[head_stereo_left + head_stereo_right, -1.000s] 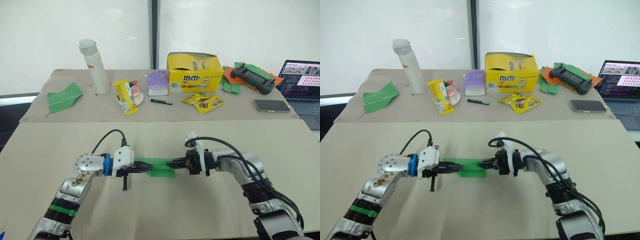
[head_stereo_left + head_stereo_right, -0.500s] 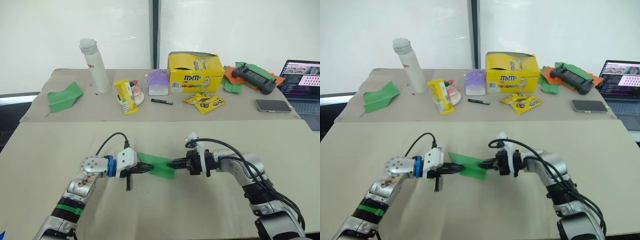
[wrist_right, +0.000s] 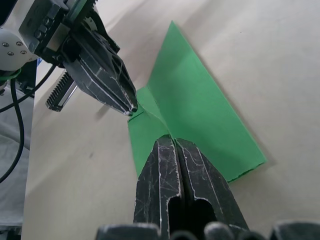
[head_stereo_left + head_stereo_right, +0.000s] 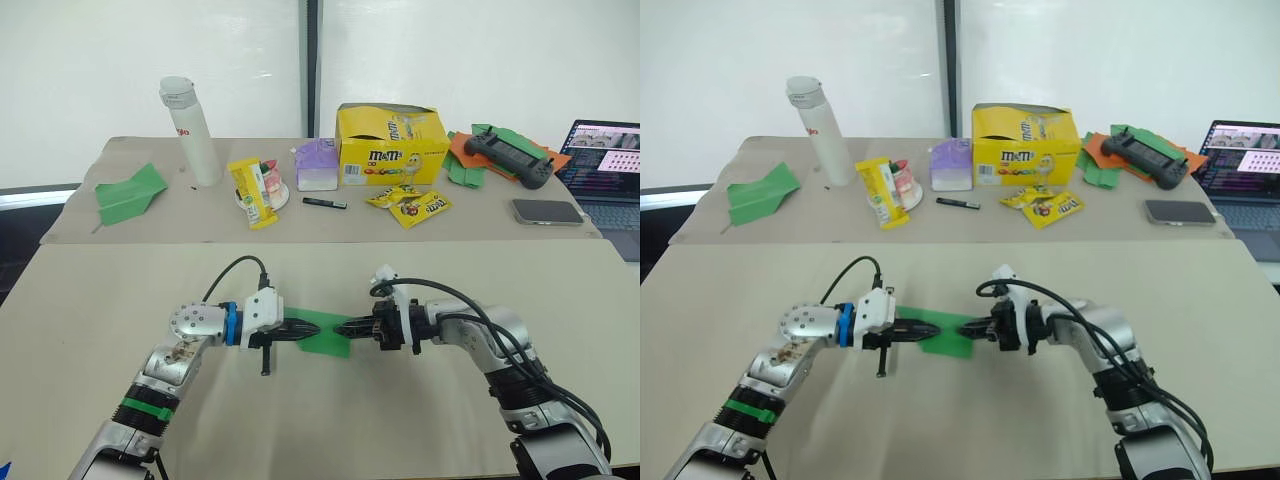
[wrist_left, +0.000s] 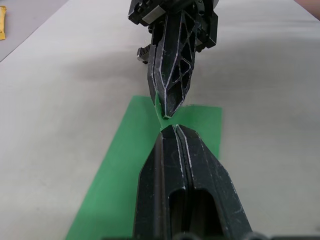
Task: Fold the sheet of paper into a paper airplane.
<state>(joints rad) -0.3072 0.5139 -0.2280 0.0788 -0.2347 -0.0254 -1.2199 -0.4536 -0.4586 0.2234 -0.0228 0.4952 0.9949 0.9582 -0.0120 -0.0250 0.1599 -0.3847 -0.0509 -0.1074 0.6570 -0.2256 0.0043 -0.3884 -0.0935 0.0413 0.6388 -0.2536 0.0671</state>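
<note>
You can read "m&m's" on the yellow carton point(image 4: 390, 146) at the 12 o'clock side of the far table point(image 4: 120, 232), and the same yellow livery marks the 2 candy packets point(image 4: 407, 205) lying just in front of it. Red lettering runs down the white bottle point(image 4: 192, 132) at 11 o'clock, too small to read. A yellow snack wrapper point(image 4: 247, 192) leans against a small round dish at its 9 o'clock side; its print is not legible.

Locate the sheet of paper point(image 4: 322, 334) on the near table point(image 4: 90, 300), between the 2 grippers. It is bright green and partly folded, with a raised crease running along its middle. The end toward the right gripper is cut square.

The left gripper point(image 4: 300, 331) approaches from 9 o'clock. You see its 2 fingers pressed together on the crease of the paper. The right gripper point(image 4: 343, 327) approaches from 3 o'clock, its fingers likewise closed and pinching the same ridge. The 2 sets of fingertips meet almost tip to tip over the sheet.

Also on the far table: a separate green paper plane point(image 4: 129, 192) at 10 o'clock, a black marker point(image 4: 323, 203), a purple-and-white box point(image 4: 314, 166), green and orange paper scraps point(image 4: 462, 158) under a black handheld controller point(image 4: 508, 154), a phone point(image 4: 544, 211) and a laptop point(image 4: 606, 166) at 2 o'clock.
</note>
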